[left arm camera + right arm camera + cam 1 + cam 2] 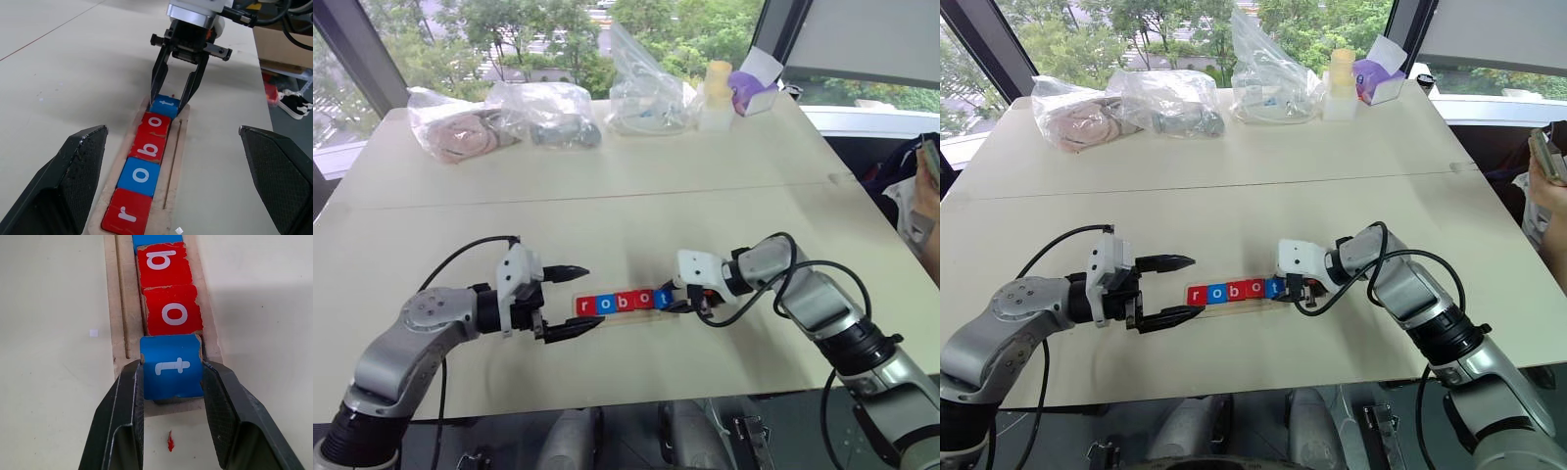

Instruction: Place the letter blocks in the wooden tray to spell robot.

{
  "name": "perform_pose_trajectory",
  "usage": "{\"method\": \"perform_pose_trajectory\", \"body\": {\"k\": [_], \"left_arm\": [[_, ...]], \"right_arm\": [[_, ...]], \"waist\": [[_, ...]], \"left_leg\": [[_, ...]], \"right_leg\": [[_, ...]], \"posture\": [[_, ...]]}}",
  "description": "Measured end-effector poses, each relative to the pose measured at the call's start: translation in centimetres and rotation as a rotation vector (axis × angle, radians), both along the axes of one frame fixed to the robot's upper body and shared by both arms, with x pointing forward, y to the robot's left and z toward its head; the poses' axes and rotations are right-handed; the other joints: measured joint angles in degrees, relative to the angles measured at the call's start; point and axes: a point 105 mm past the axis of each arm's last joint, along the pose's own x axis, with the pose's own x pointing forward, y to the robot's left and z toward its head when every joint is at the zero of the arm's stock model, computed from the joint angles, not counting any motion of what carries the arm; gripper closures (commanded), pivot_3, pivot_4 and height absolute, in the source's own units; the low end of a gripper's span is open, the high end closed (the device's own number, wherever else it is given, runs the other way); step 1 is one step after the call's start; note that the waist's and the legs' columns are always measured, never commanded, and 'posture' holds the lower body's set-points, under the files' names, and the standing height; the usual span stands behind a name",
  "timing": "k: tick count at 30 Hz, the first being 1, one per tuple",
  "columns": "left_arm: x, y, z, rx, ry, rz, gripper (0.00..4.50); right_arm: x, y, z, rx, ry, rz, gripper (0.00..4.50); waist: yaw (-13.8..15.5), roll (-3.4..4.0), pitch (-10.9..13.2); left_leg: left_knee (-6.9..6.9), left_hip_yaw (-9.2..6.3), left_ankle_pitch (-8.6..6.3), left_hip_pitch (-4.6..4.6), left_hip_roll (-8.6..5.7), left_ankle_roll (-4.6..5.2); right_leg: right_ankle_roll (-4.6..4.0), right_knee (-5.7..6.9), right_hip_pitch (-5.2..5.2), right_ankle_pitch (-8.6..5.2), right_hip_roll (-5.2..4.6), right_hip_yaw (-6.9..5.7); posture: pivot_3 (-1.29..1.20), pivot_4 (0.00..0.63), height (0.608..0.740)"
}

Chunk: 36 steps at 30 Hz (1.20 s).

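Note:
The wooden tray (179, 147) lies near the table's front edge. The letter blocks sit in it in a row: red r (126, 216), blue o (140, 176), red b (149, 147), red o (156, 121), blue t (172, 366). My right gripper (171, 369) is at the tray's right end, its black fingers (159, 73) shut on the sides of the blue t block. My left gripper (593, 296) hovers at the tray's left end by the r, wide open with nothing held.
Clear plastic bags (548, 113) with items, a pale bottle (717, 93) and a purple box (751, 90) stand along the far edge. A person's hand (1549, 171) shows at the right. The table's front edge (636, 392) is close in front of the tray.

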Motion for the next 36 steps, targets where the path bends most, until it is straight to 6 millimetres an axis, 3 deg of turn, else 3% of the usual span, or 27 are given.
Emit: {"method": "perform_pose_trajectory", "body": {"k": [4,10,11,36], "left_arm": [[0.0,0.0,0.0,0.0,0.001,0.001,0.0],[0.0,0.0,0.0,-0.004,0.002,0.001,0.0],[0.0,0.0,0.0,-0.005,0.003,0.0,0.0],[0.0,-0.1,0.1,-0.009,0.002,-0.004,0.0]], "right_arm": [[0.0,0.0,0.0,-0.002,-0.004,0.001,3.39],[0.1,0.1,0.0,0.001,-0.01,0.003,0.3],[0.1,0.1,0.0,-0.002,-0.012,0.003,0.03],[2.2,-1.2,1.0,0.004,-0.072,-0.076,0.03]], "waist": [[0.0,0.0,0.0],[0.0,0.0,0.0],[0.0,0.0,0.0],[0.0,0.0,0.0]], "left_leg": [[0.0,0.0,0.0,0.01,0.0,0.0],[0.0,0.0,0.0,0.01,0.0,0.0],[0.0,0.0,0.0,0.01,0.0,0.0],[-0.01,0.01,0.0,0.0,0.0,-0.01]], "right_leg": [[0.0,0.01,0.0,0.0,0.0,0.0],[0.0,0.01,0.0,0.0,0.0,0.0],[0.0,0.01,0.0,0.0,0.0,0.0],[0.0,0.01,0.0,0.0,0.0,0.0]], "posture": [[0.0,0.15,0.74],[0.0,0.15,0.74],[0.0,0.15,0.74],[0.0,0.15,0.74]]}}
